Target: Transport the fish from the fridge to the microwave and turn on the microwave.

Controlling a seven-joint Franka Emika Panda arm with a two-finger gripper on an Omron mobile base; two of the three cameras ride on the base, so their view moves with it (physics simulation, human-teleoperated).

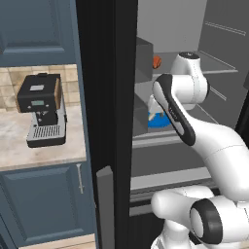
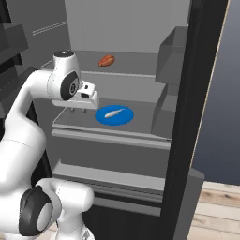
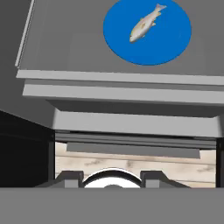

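Fridge (image 2: 117,28): tall box, black door, matte grey walls and flat shelves. Blue plate (image 2: 123,118): thin glossy disc on middle shelf. Fish (image 2: 114,112): small, pale, tapered, lay centred on plate. Tool (image 2: 78,110) hovered beside plate at shelf edge, empty; jaw spacing could not be told. Risk: slim fish likely to slip from pinch; plate could be dragged along.

The fridge (image 2: 126,28) is standing open, and its middle shelf (image 2: 140,117) is offering bare grey room along its front edge and left corner, where the gripper (image 2: 78,110) is hovering with its jaws partly apart, holding nothing. The blue plate (image 2: 123,118) with the fish (image 2: 114,112) on it is taking up the shelf's middle, and a grey bin (image 2: 165,115) is blocking the right end, next to the black door (image 2: 194,93). The shelf above, carrying an orange-red item (image 2: 106,60), is limiting room overhead.
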